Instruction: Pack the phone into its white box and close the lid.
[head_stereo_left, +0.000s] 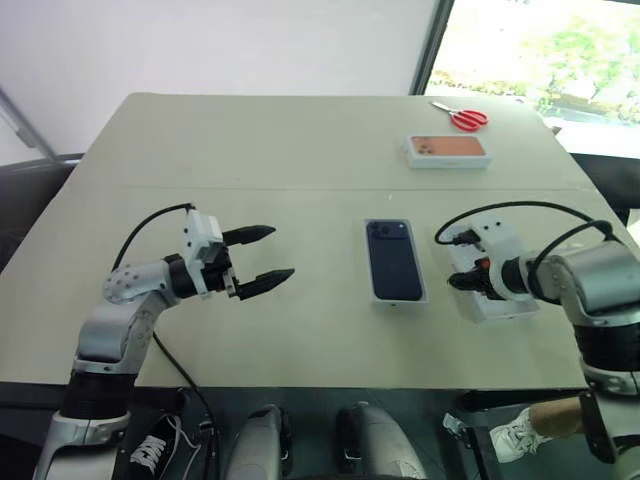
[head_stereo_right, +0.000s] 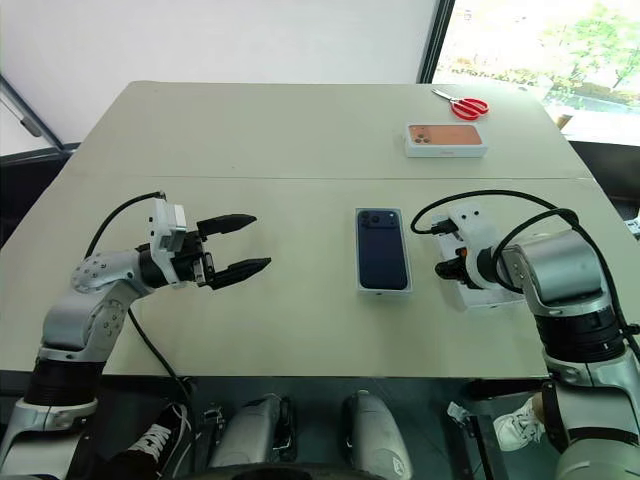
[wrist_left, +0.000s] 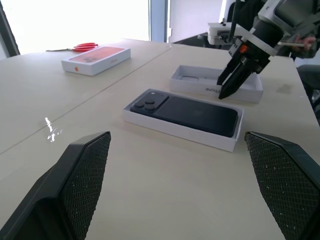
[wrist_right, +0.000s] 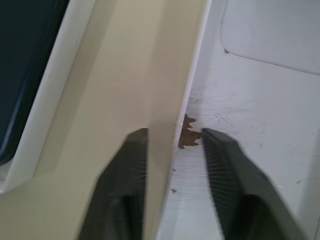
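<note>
Lower right of the head view, your right gripper (head_stereo_left: 468, 282) straddles the near wall of the lid (head_stereo_left: 497, 300), jaws narrowed around that wall, probably so you can lift it. Lower left, your left gripper (head_stereo_left: 268, 256) hangs wide open, holding nothing. At centre, the phone (head_stereo_left: 392, 259) already lies in the white box (head_stereo_left: 398, 298), leaving closure. Farther up, 1 orange-printed box (head_stereo_left: 448, 151) and scissors (head_stereo_left: 461, 117) sit aside.

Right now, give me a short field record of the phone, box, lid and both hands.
phone: slim dark navy smartphone lying in the shallow white cardboard box, mid-table
lid: shallow white tray-like lid on the table beside the box, inside up
right hand: fingers straddling the lid's wall nearest the box
left hand: open, off the table, holding nothing
</note>
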